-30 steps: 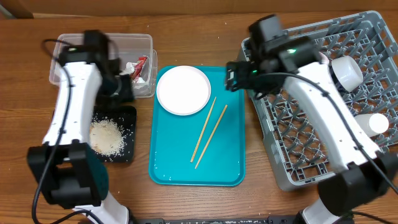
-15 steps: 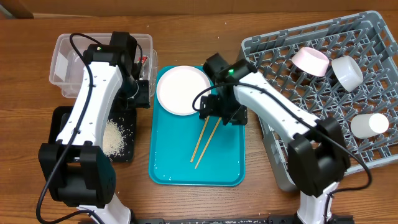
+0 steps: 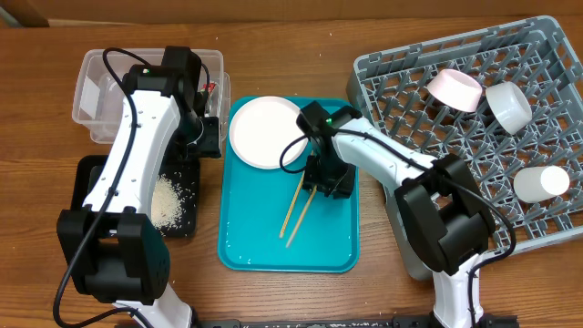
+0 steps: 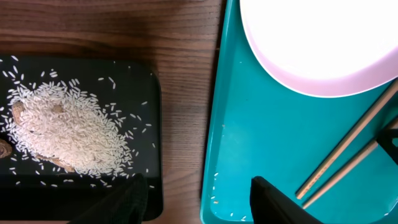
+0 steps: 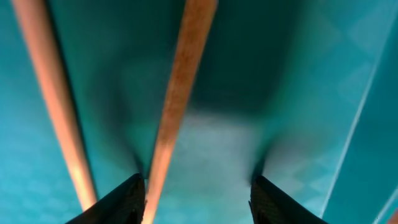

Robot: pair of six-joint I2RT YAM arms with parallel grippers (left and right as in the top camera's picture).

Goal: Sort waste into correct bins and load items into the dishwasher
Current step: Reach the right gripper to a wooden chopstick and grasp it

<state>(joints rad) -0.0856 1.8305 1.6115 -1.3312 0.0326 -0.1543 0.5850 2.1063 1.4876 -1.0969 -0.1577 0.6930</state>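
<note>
Teal tray (image 3: 273, 239): plate (image 3: 268, 132), chopsticks (image 3: 300, 204); black tray (image 4: 142, 84) beside it: rice (image 4: 62, 134). R gripper (image 5: 196, 186) spread astride one chopstick; L gripper (image 4: 198, 188) spread, empty.

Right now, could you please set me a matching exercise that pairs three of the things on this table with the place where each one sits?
Things:
1. white round plate
2. loose white rice grains
3. pale pink round bowl

Places:
A. in the large grey plastic dish rack
B. on the flat teal tray
C. in the shallow black rectangular tray

Pairs: 1-B; 2-C; 3-A.
</note>
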